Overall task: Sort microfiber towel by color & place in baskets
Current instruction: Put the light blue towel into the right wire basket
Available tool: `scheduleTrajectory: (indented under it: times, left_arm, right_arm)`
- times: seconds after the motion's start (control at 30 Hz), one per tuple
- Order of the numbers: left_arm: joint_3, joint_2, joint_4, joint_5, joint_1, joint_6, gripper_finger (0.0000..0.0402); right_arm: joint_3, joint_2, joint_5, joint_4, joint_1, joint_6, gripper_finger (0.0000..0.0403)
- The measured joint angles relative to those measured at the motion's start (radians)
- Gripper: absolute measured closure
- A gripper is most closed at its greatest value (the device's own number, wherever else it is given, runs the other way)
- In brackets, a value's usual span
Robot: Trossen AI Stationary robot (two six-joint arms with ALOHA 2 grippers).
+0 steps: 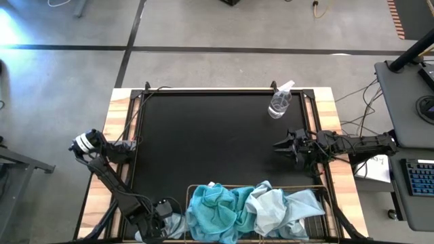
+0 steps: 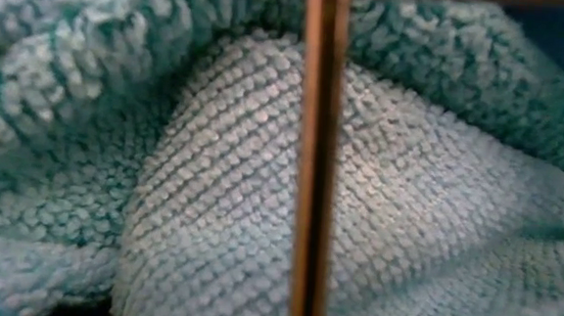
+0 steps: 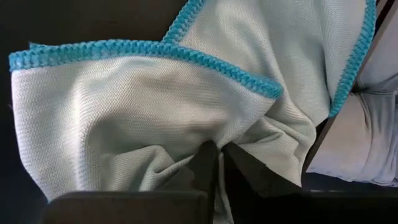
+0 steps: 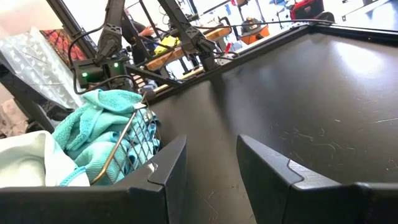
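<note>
A pale grey-blue microfiber towel (image 3: 137, 118) with a turquoise stitched edge lies on the black mat, just left of the baskets at the table's near edge (image 1: 175, 227). My left gripper (image 1: 163, 218) points steeply down and is shut on it. The wire baskets (image 1: 302, 190) hold bunched turquoise towels (image 1: 213, 210) and pale towels (image 1: 271, 207). The low view shows both colours pressed behind a basket wire (image 2: 316, 160). My right gripper (image 1: 279, 145) waits open and level over the mat's right side. My left gripper pinches a gathered wrinkle in the towel's body (image 3: 214, 142) between its two fingers (image 3: 204, 167), away from the stitched edge. The fingers come from above, slanting down. Creases run into the pinch, and the rest of the towel lies on the mat.
A clear spray bottle (image 1: 279, 102) lies at the mat's far right. The mat's middle (image 1: 217, 142) is bare. In the right wrist view a basket with a turquoise towel (image 4: 102, 134) shows past the open fingers. Wooden table borders and cables run along both sides.
</note>
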Motion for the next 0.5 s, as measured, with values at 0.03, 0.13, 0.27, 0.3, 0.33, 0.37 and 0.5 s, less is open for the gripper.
scheduleTrajectory:
  times: [0.03,0.13,0.27,0.3,0.33,0.37,0.5]
  left_arm:
    - [0.004,0.0,-0.002,0.0,0.001,-0.001,0.0392]
    - [0.027,0.001,-0.008,0.0,0.004,0.017,0.0399]
    - [0.092,-0.004,-0.024,-0.006,0.012,0.127,0.04]
    - [0.113,-0.005,-0.034,-0.011,0.014,0.161,0.04]
    - [0.133,-0.005,-0.047,-0.021,0.016,0.195,0.04]
    - [0.156,-0.005,-0.07,-0.034,0.018,0.226,0.0401]
    - [0.276,-0.005,-0.224,-0.121,0.036,0.322,0.0401]
  right_arm:
    - [0.0,0.0,0.0,0.0,0.0,0.0,0.0268]
    - [0.0,0.0,0.0,0.0,0.0,0.0,0.0268]
    - [-0.001,0.0,0.001,0.003,0.0,0.0,0.0268]
    - [-0.001,0.0,0.001,0.003,0.0,0.0,0.0268]
    - [-0.001,0.0,0.001,0.004,0.0,0.0,0.0268]
    - [-0.001,0.0,0.001,0.004,0.0,0.0,0.0268]
    - [-0.001,0.0,0.001,0.005,0.0,0.0,0.0268]
